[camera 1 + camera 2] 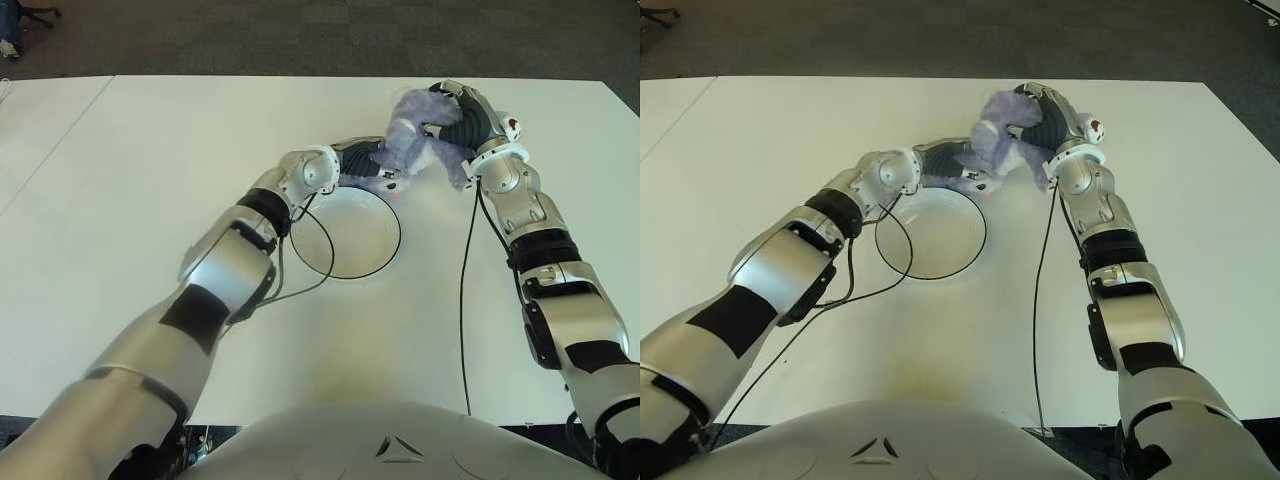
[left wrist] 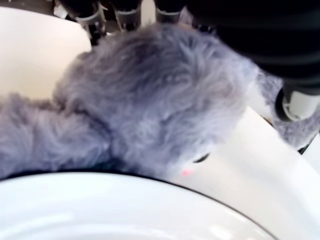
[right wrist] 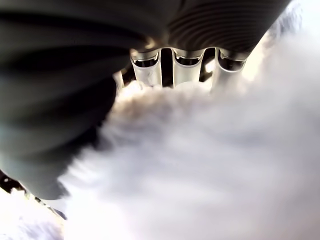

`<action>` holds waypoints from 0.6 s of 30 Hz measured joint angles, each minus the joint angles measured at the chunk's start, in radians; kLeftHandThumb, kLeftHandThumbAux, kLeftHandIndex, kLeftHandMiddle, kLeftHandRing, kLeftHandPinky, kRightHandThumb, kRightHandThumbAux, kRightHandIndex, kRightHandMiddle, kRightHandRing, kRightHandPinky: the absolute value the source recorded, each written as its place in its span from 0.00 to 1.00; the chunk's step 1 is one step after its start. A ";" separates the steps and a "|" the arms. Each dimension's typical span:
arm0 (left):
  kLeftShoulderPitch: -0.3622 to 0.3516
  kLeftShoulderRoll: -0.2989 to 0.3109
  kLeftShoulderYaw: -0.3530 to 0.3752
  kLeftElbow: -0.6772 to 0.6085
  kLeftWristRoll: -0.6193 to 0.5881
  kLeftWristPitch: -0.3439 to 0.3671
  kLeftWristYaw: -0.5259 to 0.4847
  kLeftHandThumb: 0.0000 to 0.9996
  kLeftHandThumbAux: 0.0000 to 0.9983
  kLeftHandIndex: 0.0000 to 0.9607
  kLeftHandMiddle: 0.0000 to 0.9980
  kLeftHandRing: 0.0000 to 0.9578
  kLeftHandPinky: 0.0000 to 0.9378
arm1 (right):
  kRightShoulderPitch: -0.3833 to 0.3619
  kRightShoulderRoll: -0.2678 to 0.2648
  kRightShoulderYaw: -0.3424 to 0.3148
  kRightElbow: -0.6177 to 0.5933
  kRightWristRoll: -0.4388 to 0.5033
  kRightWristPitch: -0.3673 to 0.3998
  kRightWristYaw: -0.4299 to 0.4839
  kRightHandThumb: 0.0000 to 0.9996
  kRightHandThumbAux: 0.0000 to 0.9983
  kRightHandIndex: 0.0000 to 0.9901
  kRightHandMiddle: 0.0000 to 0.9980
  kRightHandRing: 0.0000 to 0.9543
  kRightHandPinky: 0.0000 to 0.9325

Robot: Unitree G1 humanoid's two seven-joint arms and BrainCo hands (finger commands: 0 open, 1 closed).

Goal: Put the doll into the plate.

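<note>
As right hand grips doll (image 1: 415, 140), left wrist shows plate (image 2: 125, 210) rim

We see a white table (image 1: 120, 200) filling most of both eye views, with a seam line running diagonally across its left part. Dark grey carpet floor (image 1: 330, 35) lies beyond the far edge. An office chair base (image 1: 35, 14) shows at the far left corner.

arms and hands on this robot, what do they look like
Both arms are glossy silver shells with black bands at the joints. The left hand and right hand are dark, ribbed at the palm, with pale silver finger segments. A thin black cable runs along each arm down onto the white table.
</note>
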 measured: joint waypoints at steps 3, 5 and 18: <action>-0.002 -0.021 -0.029 0.013 0.032 0.046 0.066 0.21 0.30 0.00 0.00 0.00 0.00 | 0.006 0.001 -0.001 -0.009 0.001 0.004 0.000 0.68 0.73 0.44 0.86 0.90 0.89; -0.008 -0.032 -0.047 0.022 0.056 0.081 0.100 0.19 0.29 0.00 0.00 0.00 0.00 | 0.011 0.001 -0.002 -0.019 0.001 0.009 0.000 0.68 0.73 0.44 0.86 0.89 0.89; -0.027 -0.075 -0.126 0.049 0.148 0.255 0.236 0.15 0.28 0.00 0.00 0.00 0.00 | 0.022 0.001 -0.005 -0.053 0.004 0.020 0.001 0.68 0.73 0.44 0.87 0.91 0.92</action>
